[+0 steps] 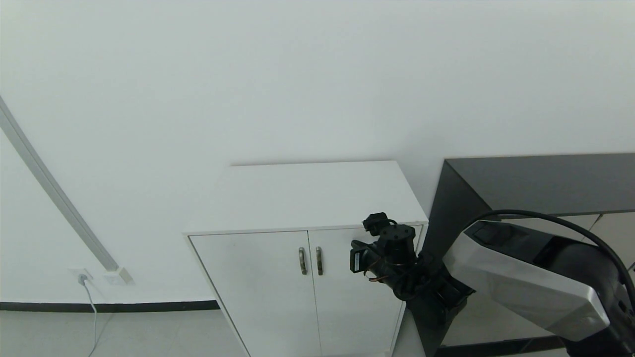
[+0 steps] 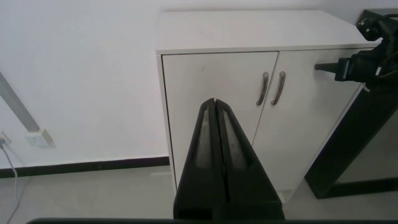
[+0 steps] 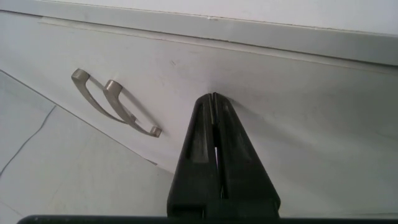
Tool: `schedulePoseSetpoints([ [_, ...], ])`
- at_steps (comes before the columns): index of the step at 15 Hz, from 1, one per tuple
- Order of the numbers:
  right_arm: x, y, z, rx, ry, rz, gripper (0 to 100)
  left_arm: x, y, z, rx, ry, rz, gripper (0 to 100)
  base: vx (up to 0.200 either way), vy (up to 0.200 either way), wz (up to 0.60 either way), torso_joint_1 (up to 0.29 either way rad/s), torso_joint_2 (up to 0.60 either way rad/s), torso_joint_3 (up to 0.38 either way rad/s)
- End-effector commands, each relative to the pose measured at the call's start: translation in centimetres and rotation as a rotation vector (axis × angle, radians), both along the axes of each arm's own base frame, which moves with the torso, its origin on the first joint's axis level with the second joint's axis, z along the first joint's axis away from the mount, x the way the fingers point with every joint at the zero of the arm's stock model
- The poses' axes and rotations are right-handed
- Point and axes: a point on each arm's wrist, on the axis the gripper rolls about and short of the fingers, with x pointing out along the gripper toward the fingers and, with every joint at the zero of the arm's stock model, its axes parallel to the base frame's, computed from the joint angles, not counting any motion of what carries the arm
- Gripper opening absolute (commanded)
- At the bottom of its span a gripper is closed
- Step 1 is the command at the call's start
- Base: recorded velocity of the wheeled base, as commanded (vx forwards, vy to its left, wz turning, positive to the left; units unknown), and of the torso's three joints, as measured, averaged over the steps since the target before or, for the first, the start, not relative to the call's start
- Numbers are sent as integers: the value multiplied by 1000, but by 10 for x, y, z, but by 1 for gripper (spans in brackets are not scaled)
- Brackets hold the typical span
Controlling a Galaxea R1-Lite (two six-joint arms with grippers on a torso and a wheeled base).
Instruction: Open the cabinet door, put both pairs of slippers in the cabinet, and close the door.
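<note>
At six o'clock in the head view stands the cabinet [image 1: 307,198], doors shut. Right pincer [image 3: 214,96], closed tight and empty, hovers near the right door [image 1: 347,312], whose handle [image 1: 319,261] lies at its nine o'clock; left pincer [image 2: 214,102], also closed, hangs well back. Door likely swings light and stiff; hook the slim, slick handle

Head looks down at the cabinet [image 1: 307,198] — left wrist frontal, farther; right wrist close (handles [image 1: 302,261] shared).

My right arm [image 1: 521,282]: silver-grey shell over black joints; one black cable [image 1: 521,212] arching above it. My right gripper [image 3: 214,99] and left gripper [image 2: 214,102]: black, tapered, with greyish faces.
</note>
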Motion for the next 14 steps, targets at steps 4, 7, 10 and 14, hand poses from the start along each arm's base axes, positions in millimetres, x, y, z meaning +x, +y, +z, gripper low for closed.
schedulePoseSetpoints([
  [4,3,3,3,-2,-1,1,0,0,0,0,-1,0,0,0,0,0,0,0,0,0],
  [7,5,2,3,-5,-2,-1,0,0,0,0,-1,0,0,0,0,0,0,0,0,0],
  [10,2,1,2,-12,7,0,0,0,0,0,-1,0,0,0,0,0,0,0,0,0],
  [14,-21,-5,16,-18,15,20,0,0,0,0,-1,0,0,0,0,0,0,0,0,0],
])
